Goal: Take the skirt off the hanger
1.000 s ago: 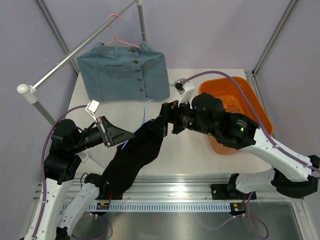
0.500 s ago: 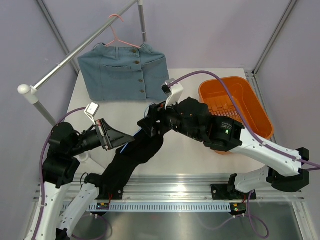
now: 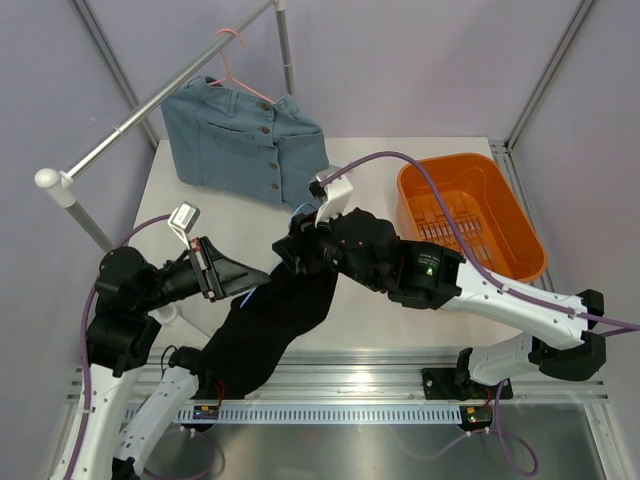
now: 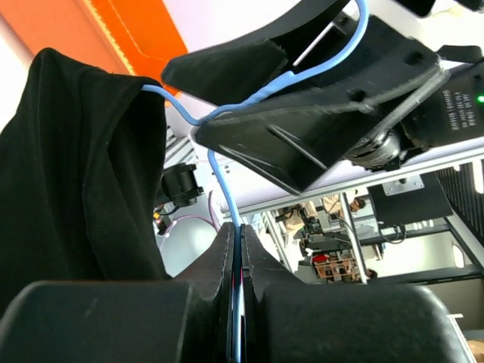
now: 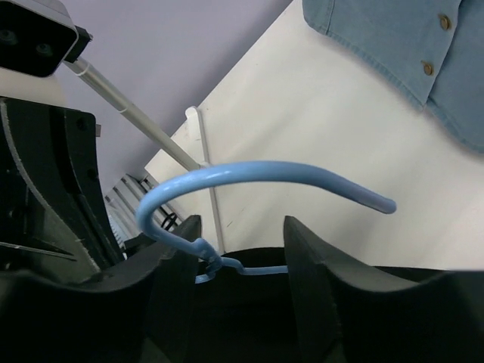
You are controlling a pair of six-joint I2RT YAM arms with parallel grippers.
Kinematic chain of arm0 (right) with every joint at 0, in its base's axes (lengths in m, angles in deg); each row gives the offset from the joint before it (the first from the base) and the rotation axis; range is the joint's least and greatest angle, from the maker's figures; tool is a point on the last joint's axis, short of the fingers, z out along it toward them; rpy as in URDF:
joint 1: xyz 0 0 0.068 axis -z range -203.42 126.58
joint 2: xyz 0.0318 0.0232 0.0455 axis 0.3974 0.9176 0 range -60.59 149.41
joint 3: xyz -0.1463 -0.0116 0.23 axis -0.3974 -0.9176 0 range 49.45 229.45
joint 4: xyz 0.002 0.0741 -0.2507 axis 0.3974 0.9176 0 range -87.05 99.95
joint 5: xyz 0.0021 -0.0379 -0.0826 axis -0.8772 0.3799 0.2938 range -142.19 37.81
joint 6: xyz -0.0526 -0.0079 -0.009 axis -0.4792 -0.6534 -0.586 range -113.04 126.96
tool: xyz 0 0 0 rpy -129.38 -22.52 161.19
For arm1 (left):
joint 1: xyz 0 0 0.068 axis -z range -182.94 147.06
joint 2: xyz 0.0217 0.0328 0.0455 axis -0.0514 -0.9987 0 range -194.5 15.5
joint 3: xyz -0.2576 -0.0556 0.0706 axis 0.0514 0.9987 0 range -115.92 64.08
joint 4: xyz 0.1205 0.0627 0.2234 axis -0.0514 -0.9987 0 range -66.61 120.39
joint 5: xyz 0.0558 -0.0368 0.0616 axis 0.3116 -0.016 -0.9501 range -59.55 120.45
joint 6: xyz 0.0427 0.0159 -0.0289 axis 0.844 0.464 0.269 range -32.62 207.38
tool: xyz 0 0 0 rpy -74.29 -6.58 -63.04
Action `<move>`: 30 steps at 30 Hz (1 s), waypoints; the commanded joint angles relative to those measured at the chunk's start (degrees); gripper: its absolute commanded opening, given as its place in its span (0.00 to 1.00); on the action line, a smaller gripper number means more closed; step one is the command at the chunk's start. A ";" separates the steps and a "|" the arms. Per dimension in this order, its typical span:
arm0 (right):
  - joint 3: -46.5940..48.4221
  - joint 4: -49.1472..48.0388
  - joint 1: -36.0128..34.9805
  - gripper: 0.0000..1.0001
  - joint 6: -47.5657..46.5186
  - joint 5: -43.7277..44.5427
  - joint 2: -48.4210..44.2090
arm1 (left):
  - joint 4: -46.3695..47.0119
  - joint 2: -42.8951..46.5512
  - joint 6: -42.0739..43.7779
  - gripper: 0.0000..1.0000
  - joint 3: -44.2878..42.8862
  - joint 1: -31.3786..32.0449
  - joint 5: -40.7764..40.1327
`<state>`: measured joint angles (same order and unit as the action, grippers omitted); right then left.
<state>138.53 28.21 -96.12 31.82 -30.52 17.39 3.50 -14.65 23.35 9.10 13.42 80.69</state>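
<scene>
A black skirt (image 3: 268, 325) hangs on a blue hanger (image 4: 225, 185), sloping from mid-table toward the near edge. My left gripper (image 4: 238, 236) is shut on the hanger's thin wire, with the skirt (image 4: 76, 166) bunched to its left. My right gripper (image 5: 242, 227) is open. Its two fingers straddle the hanger's twisted neck and the top of the skirt (image 5: 249, 302), with gaps on both sides. The hanger's hook (image 5: 257, 172) arches over the jaws. From above, my right gripper (image 3: 296, 246) sits at the skirt's upper end and my left gripper (image 3: 262, 272) just left of it.
A denim skirt (image 3: 250, 145) on a pink hanger (image 3: 235, 70) hangs tilted from the grey rail (image 3: 140, 110) at the back left. An orange basket (image 3: 523, 222) stands at the right of the white table (image 3: 370, 320).
My right arm has swung left onto the hanger's neck and its jaws have narrowed. The denim skirt on the rail has swung and tilted. My left gripper keeps its hold.
</scene>
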 commanded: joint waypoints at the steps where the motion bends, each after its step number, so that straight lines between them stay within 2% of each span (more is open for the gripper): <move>1: -0.22 -3.81 -0.59 0.51 -0.69 3.02 -0.19 | 6.33 1.06 -3.38 0.00 0.49 0.25 3.37; 3: -0.40 -3.64 -0.68 0.37 -0.61 3.29 -0.19 | 6.42 1.15 -3.38 0.00 0.75 0.25 3.38; 4: -0.48 -3.72 -0.68 0.09 -0.52 3.38 -0.28 | 6.42 1.15 -3.47 0.00 0.84 0.25 3.29; 5: -0.57 -3.55 -0.59 0.00 0.01 3.99 -0.37 | 6.42 1.23 -3.38 0.00 0.93 0.34 3.37; 6: -0.57 -3.11 -0.68 0.00 0.10 4.08 -0.45 | 6.42 1.24 -3.21 0.00 0.93 0.25 3.38; 7: -0.75 -2.93 -0.59 0.00 0.53 4.69 -0.63 | 6.07 1.24 -2.25 0.18 0.75 0.34 3.20; 9: -1.01 -1.36 -0.77 0.00 1.32 5.92 -0.89 | 3.01 1.06 -0.06 0.71 -1.69 0.34 2.06; 10: -0.92 0.30 -0.77 0.00 1.85 7.06 -1.16 | -0.58 0.28 5.18 0.99 -5.45 0.25 0.93; 15: 0.39 7.68 -0.77 0.00 4.22 11.54 -0.98 | -20.60 -5.44 19.27 0.99 -21.28 0.25 -7.86; 17: 2.40 10.76 -0.68 0.00 5.97 14.52 -0.72 | -23.45 -5.53 23.06 0.99 -24.73 0.25 -11.82; 23: 12.49 24.83 -0.33 0.00 10.81 21.65 1.74 | -26.27 -0.97 26.23 0.99 -18.16 0.34 -12.35; 30: 22.80 34.84 1.86 0.00 13.89 20.70 3.85 | -31.03 3.70 32.03 0.99 -16.30 0.25 -19.91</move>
<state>156.34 58.13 -95.60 41.96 -12.59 20.95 -26.10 -12.12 51.19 -7.43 13.57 64.93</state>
